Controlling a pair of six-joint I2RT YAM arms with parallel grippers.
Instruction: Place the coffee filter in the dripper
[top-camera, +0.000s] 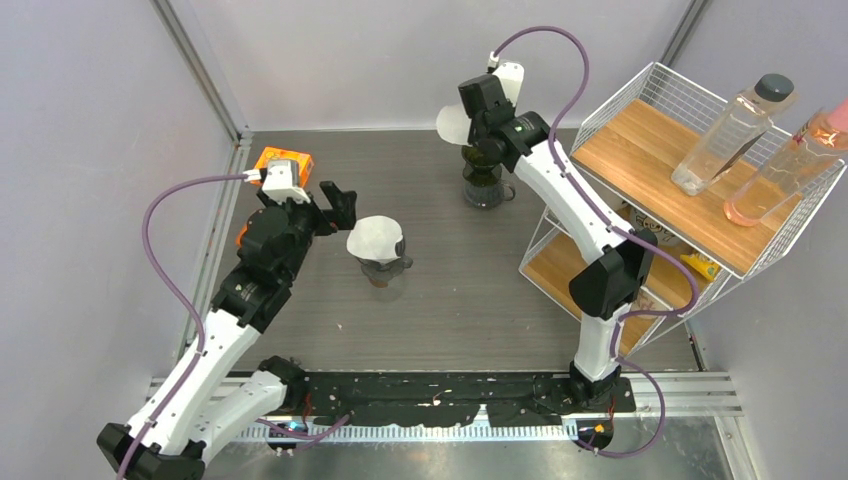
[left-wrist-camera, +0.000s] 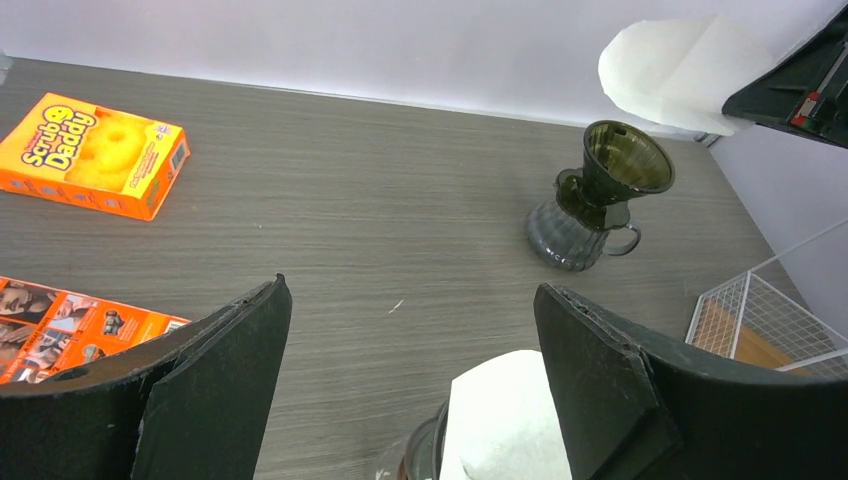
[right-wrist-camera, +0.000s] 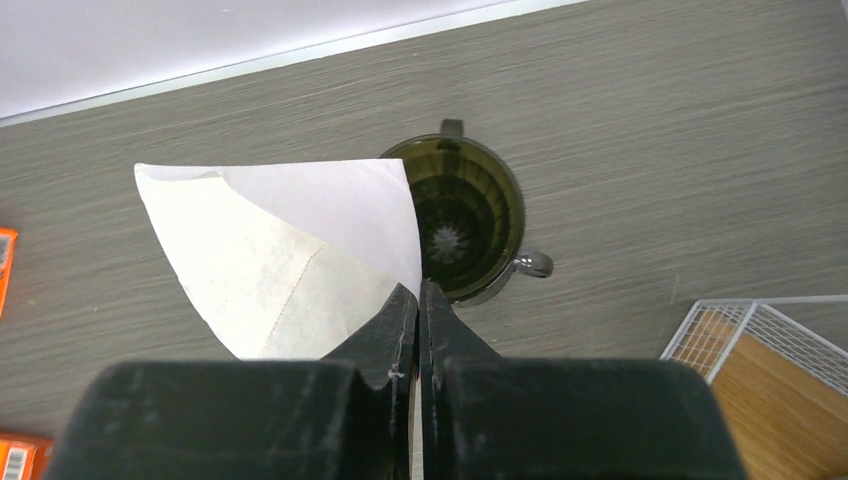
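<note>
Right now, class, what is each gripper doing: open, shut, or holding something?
The left gripper is open, holding nothing.
The right gripper is shut on the filter.

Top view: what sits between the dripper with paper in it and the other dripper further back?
Nothing: just bare grey tabletop between the near dripper and the far dripper. The left wrist view shows that stretch clearly too.
</note>
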